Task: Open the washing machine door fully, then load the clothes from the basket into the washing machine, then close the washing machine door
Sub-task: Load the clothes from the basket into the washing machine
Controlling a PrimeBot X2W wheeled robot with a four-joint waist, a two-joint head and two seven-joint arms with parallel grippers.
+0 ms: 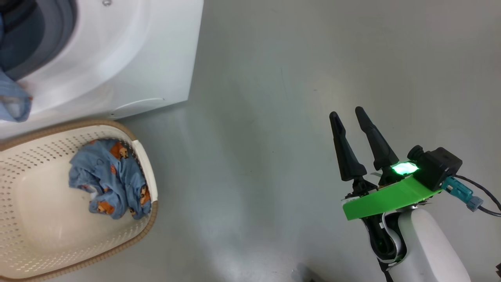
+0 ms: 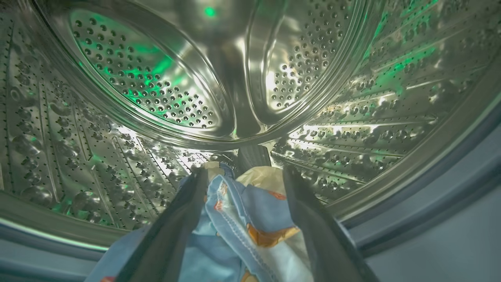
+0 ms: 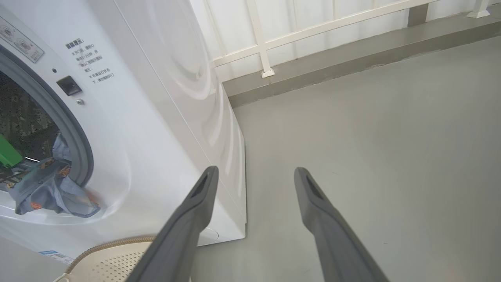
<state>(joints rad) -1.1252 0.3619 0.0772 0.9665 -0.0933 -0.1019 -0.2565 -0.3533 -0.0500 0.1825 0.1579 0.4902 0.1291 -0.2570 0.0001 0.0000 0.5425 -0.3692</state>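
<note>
My left gripper (image 2: 244, 171) stands spread, a garment (image 2: 242, 223) loose between its fingers and draped over the gasket (image 2: 422, 196), so I'd push it deeper into the drum (image 2: 156, 90); right gripper (image 1: 346, 112) spread too, second garment (image 1: 111, 178) in the basket (image 1: 39, 250).

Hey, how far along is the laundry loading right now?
Done: the washing machine stands open. In hand: the left gripper, open inside the drum, straddles one bear-print garment, part draped over the gasket. Left: the second garment in the basket, then closing the machine.
</note>
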